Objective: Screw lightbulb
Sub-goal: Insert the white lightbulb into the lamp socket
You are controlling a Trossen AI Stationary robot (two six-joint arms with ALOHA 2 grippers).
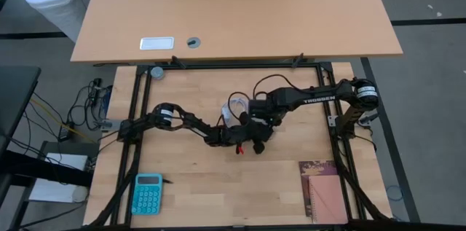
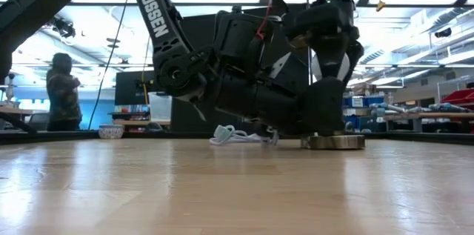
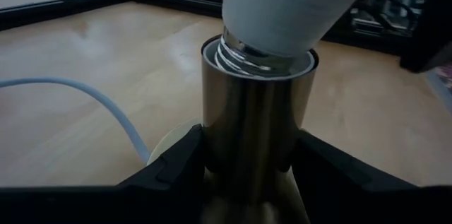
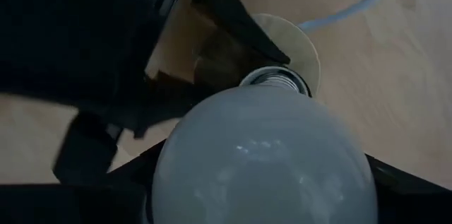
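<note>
A white lightbulb [image 4: 261,160] stands with its threaded base [image 3: 244,53] in the mouth of a brass-coloured socket tube [image 3: 254,118]. Some turns of the thread show above the rim. The socket stands on its round flat base [image 2: 333,142] at the middle of the table. My right gripper [image 4: 261,189] hangs over it, pointing down, shut on the bulb's globe. My left gripper [image 3: 251,171] reaches in low from the table's left, shut on the socket tube. In the high view both grippers [image 1: 251,129] meet and hide the bulb. My left gripper pinches the socket's tube low on its side walls [image 3: 215,146] between its two fingers [image 3: 176,164]. It comes in nearly level from the table's left. The socket stands upright on its base on the table. My right gripper pinches the bulb's globe at its widest part [image 4: 169,174] between its two fingers [image 4: 395,181], from above, pointing down. The bulb stands with its base down, threads in the socket's mouth.
The socket's white cable [image 2: 233,135] lies coiled just beyond it on the table. A blue calculator [image 1: 148,193] lies at the near left and a notebook [image 1: 324,191] at the near right. Black frame rails [image 1: 138,107] border the table. A person [image 2: 63,94] stands in the room beyond.
</note>
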